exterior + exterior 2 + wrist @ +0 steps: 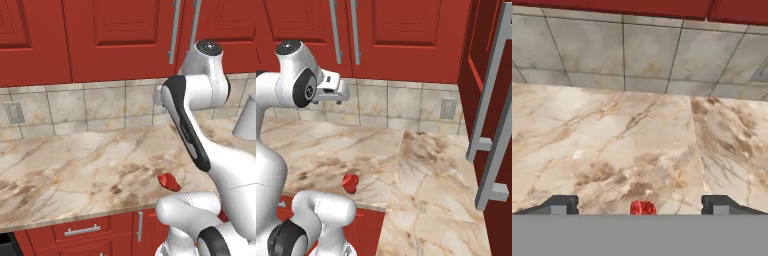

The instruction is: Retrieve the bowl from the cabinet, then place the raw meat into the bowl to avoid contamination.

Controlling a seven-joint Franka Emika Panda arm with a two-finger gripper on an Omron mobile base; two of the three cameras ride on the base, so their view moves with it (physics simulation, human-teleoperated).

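Even, bright rendered light with no clear source, faint soft shading under the raw meat (169,181) on the marble counter (75,170), dull sheen on the red cabinet doors (115,35), slight softness and pixelation throughout, hand view coarser, no edge distortion.

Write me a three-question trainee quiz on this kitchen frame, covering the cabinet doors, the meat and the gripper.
1. True or false: the doors of the cabinet above the counter stand shut.
2. Where does the raw meat lie? A) against the tiled wall B) near the counter's front edge C) inside a bowl
3. Fill in: in the hand view, the fingertips of the gripper sit far apart, so the gripper is ____.

Key:
1. True. Both base views show the panelled doors flush, handles side by side.
2. B. The red lump sits on bare marble close to the front edge, with no bowl around it.
3. Open, with nothing between the fingertips; the meat shows on the counter beyond.
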